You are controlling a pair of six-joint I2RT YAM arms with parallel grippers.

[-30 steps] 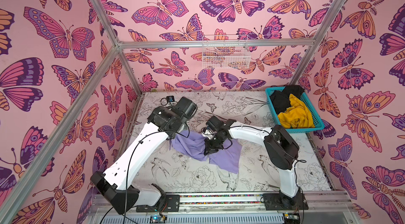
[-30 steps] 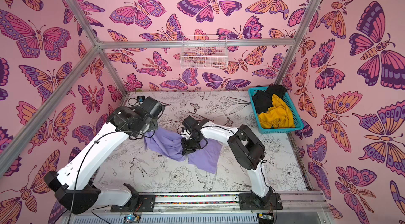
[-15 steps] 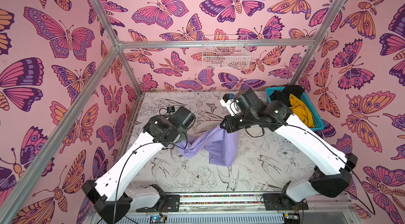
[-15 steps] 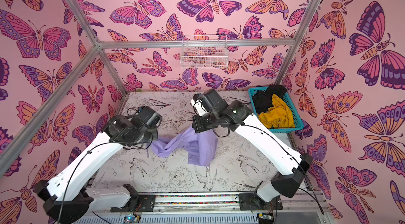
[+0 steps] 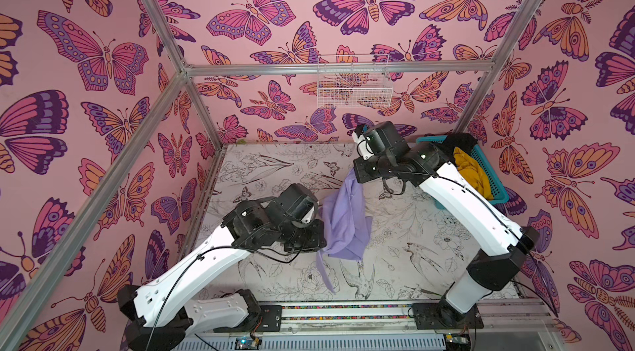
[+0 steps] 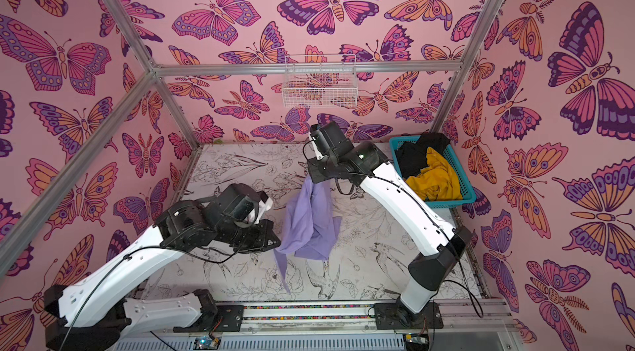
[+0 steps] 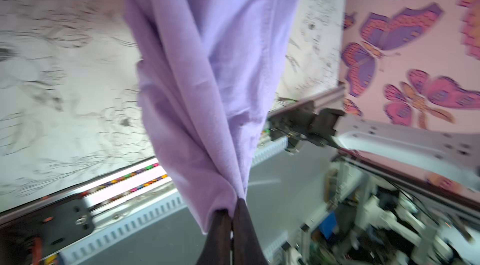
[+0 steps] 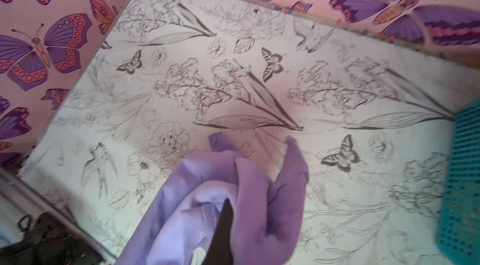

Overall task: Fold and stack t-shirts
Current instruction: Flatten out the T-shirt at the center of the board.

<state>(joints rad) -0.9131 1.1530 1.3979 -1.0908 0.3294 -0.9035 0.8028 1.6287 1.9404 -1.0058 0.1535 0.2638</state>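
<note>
Because the left gripper (image 7: 231,208) and right gripper (image 8: 225,214) are each clamped on an edge of the lavender t-shirt (image 5: 343,218), it hangs twisted in the air between them above the table (image 5: 395,263), probably lifted to spread before folding. The mustard shirt (image 6: 436,179) and black shirt (image 6: 412,156) wait in the teal basket (image 6: 467,194).

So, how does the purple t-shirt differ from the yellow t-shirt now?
The purple t-shirt is held up over the table by both sets of shut jaws; the yellow t-shirt lies in the teal basket. The purple one is pulled long and twisted; the yellow one is bunched in a heap. Both are plain, unfolded cloth.
</note>
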